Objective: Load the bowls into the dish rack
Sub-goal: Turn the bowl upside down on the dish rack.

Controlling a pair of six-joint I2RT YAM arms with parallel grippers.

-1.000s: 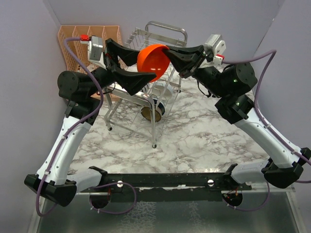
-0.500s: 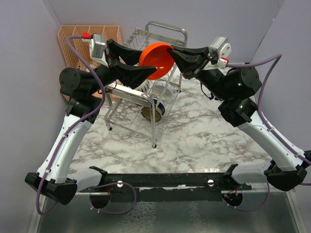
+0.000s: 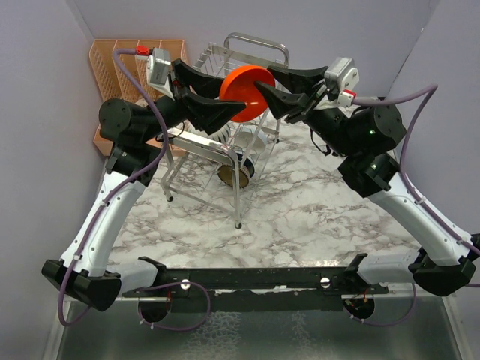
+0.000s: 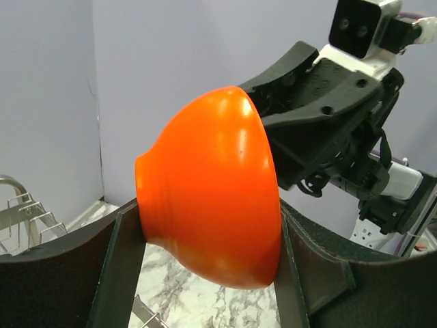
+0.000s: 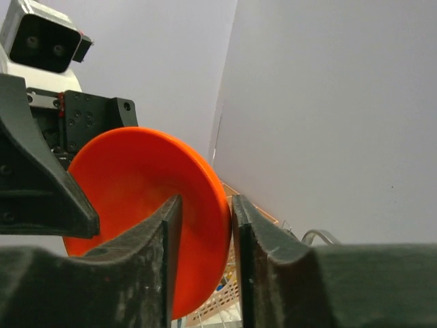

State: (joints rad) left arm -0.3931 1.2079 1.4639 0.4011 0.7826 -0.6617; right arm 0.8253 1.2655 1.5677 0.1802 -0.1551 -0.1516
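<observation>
Now, left gripper (image 3: 229, 96): clamped on bowl (image 3: 244, 91), one finger at its foot, the other at its rim
Right gripper (image 3: 264, 91): fingers parted, straddling the rim without pinching it
Bowl look: glossy red-orange, round, small foot ring, tipped on edge, mouth turned right
Bowl place: in the air, far centre, above rack (image 3: 262, 135)
Rack: shiny steel wire, two tiers; brown bowl (image 3: 225, 174) and patterned bowl (image 3: 246, 161) in lower tier

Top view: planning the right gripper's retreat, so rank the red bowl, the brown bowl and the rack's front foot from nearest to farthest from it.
1. The red bowl, between the right gripper's fingers, over the rack.
2. The brown bowl, low in the rack.
3. The front foot, on the table at the rack's near corner.
</observation>
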